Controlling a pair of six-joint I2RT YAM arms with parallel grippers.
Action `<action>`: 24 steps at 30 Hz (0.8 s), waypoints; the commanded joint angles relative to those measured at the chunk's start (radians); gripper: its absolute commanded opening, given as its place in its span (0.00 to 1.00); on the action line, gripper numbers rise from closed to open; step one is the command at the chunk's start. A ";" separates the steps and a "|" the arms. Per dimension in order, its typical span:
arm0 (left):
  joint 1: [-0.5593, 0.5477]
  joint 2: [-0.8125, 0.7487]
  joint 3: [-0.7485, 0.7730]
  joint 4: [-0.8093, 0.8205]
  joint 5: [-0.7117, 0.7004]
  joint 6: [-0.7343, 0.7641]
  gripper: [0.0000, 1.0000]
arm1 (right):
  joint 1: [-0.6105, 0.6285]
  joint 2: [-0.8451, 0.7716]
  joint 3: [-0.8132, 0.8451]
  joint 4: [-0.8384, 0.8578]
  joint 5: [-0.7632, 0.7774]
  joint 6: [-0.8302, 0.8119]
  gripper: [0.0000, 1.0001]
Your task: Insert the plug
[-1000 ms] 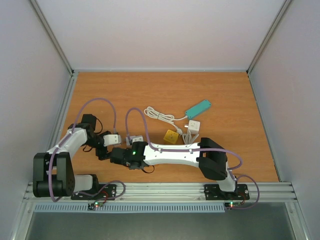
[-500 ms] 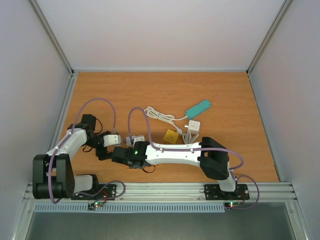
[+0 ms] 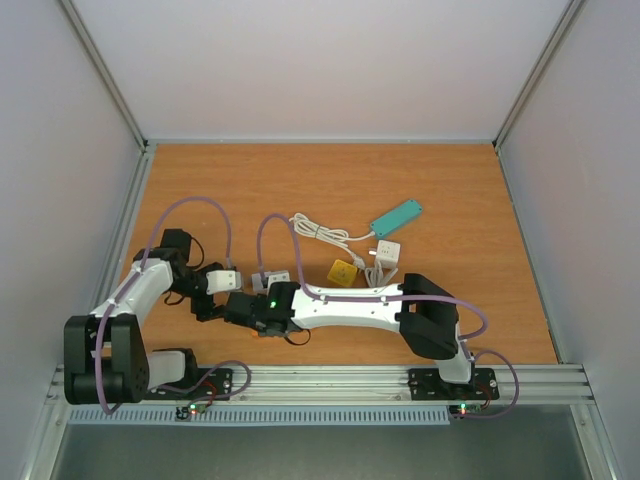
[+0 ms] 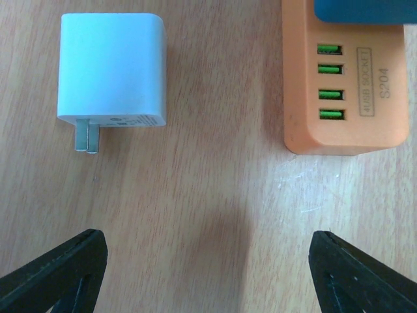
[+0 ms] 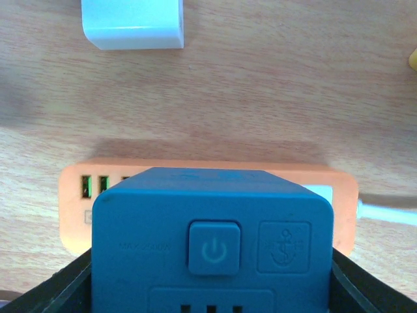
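White plug [image 4: 111,68] lies flat on the table [image 4: 208,195], beside the orange socket block [image 4: 345,98] but not touching it. Its prongs point back toward the left gripper [image 4: 208,261]. Those jaws are spread wide and empty, with the plug ahead of them, off to the left finger's side. The right gripper [image 5: 212,287] pinches a blue power strip over the block. The plug lies beyond the block, clear of those jaws.

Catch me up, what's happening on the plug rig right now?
The right claw is closed on a blue power strip over the orange USB socket block, which sits on the table. The left claw hangs open above the wood, holding nothing. The white two-prong charger plug lies flat beside the block, apart from it, with its prongs pointing toward the left claw. The plug is not yet picked up or inserted.
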 commanded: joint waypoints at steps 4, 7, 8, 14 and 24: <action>0.009 -0.018 0.001 -0.034 0.040 0.033 0.86 | -0.009 0.073 -0.108 0.011 -0.023 0.018 0.01; 0.010 -0.014 0.010 -0.045 0.044 0.034 0.86 | -0.009 0.079 -0.132 0.024 -0.027 0.019 0.01; 0.010 -0.012 0.013 -0.047 0.047 0.037 0.86 | -0.008 0.081 -0.135 0.025 -0.028 0.016 0.01; 0.010 -0.013 0.020 -0.061 0.052 0.047 0.86 | -0.009 0.127 -0.129 0.020 -0.032 -0.011 0.01; 0.010 -0.014 0.028 -0.075 0.050 0.064 0.89 | -0.025 0.120 -0.121 0.029 -0.075 -0.006 0.41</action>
